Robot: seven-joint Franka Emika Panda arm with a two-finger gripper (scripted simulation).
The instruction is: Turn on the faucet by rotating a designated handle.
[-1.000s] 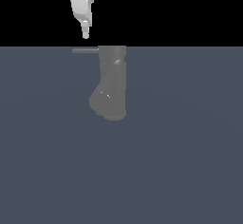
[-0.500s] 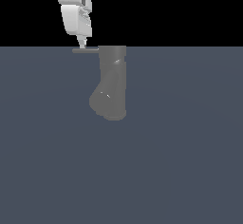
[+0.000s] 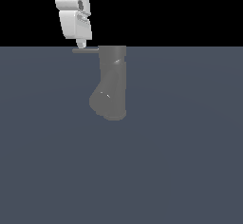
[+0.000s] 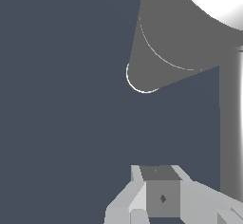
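Hovering: gripper (image 3: 81, 43) tip just above, maybe touching, the handle (image 3: 85, 50).
Jaws: cannot tell whether open or closed.
Handle: juts from faucet (image 3: 111, 83) top toward exterior view's left.
Faucet: upright on dark floor (image 3: 190, 147).

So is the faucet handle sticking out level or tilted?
Level: the handle juts out horizontally from the top of the faucet, toward the exterior view's left.

The exterior view is looking level and side-on from some way back, taking in the whole faucet (image 3: 110, 83), its handle (image 3: 85, 50) reaching toward nine o'clock, and the gripper (image 3: 81, 43) at eleven o'clock. The wrist view is looking along the fingers (image 4: 159, 194), very close. Both views are sharing the faucet (image 4: 175, 38).
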